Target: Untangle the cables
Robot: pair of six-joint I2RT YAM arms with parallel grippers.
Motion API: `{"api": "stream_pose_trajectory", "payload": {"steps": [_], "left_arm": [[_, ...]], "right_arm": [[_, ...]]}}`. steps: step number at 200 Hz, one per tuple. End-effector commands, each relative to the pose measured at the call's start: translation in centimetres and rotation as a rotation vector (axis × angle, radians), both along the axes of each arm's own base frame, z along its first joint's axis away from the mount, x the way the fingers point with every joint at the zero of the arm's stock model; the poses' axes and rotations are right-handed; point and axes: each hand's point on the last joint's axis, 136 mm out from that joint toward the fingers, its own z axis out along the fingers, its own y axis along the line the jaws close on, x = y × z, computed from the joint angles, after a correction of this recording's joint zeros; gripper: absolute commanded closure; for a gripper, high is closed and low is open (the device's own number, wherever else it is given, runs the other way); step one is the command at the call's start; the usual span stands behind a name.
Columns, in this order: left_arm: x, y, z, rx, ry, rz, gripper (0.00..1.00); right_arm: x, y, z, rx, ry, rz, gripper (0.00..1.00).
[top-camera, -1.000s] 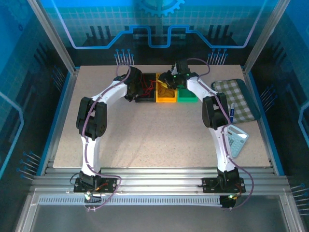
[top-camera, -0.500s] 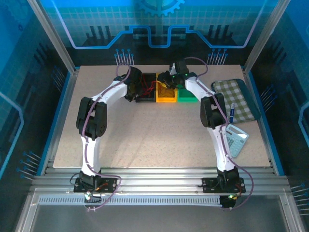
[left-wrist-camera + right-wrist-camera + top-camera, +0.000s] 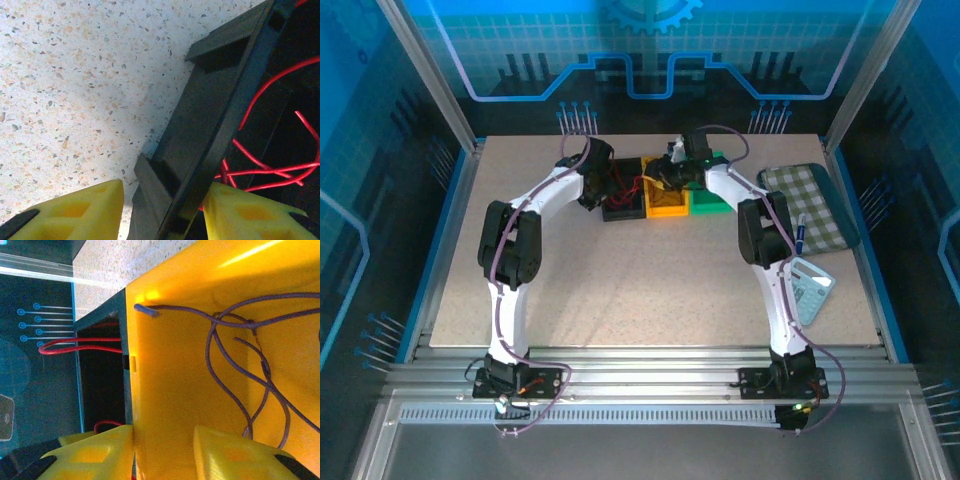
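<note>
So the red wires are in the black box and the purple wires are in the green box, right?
Not quite. The purple wires lie in the yellow box, not a green one, as the right wrist view shows. The red wires are in the black box.

Three bins [image 3: 620,211] [image 3: 667,207] [image 3: 708,203] — black, yellow, green — one calculator [image 3: 811,287], one checked pouch [image 3: 817,205].

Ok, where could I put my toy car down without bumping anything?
The big bare tabletop between the left arm and right arm, in front of the black bin, yellow bin and green bin, is free. It's crowded by the bins and along the right edge, with the checked cloth, pen and calculator.
</note>
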Motion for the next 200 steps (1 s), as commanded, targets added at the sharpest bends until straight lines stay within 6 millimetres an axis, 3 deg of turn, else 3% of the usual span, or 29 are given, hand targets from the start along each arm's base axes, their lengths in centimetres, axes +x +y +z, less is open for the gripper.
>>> {"api": "stream_pose_trajectory", "payload": {"steps": [1,40,60,65,91,144,172,200], "left_arm": [[0.6,-0.2,0.7,-0.031,-0.012,-0.005,0.54],[0.5,-0.4,0.5,-0.042,-0.008,-0.016,0.54],[0.7,-0.7,0.5,-0.051,-0.014,-0.029,0.54],[0.7,-0.8,0.5,-0.053,-0.015,-0.033,0.54],[0.9,-1.3,0.5,-0.072,-0.020,-0.050,0.54],[1.4,-2.4,0.4,-0.120,-0.035,-0.091,0.54],[1.8,-3.0,1.8,-0.123,-0.074,-0.160,0.55],[2.3,-2.6,5.3,-0.062,-0.179,-0.231,0.53]], "right_arm": [[-1.8,0.5,1.4,0.033,0.016,0.044,0.64],[-3.2,-0.6,2.3,0.022,0.029,0.052,0.65],[-4.1,-0.6,1.8,0.025,0.038,0.086,0.66],[-4.2,-0.5,3.4,0.032,0.007,0.098,0.66],[-4.7,-0.7,4.4,0.045,-0.015,0.134,0.68],[-6.2,1.5,6.6,0.132,-0.027,0.217,0.69],[-5.9,1.3,7.4,0.095,-0.053,0.200,0.68],[-4.9,0.4,8.1,0.077,-0.071,0.158,0.68]]}}
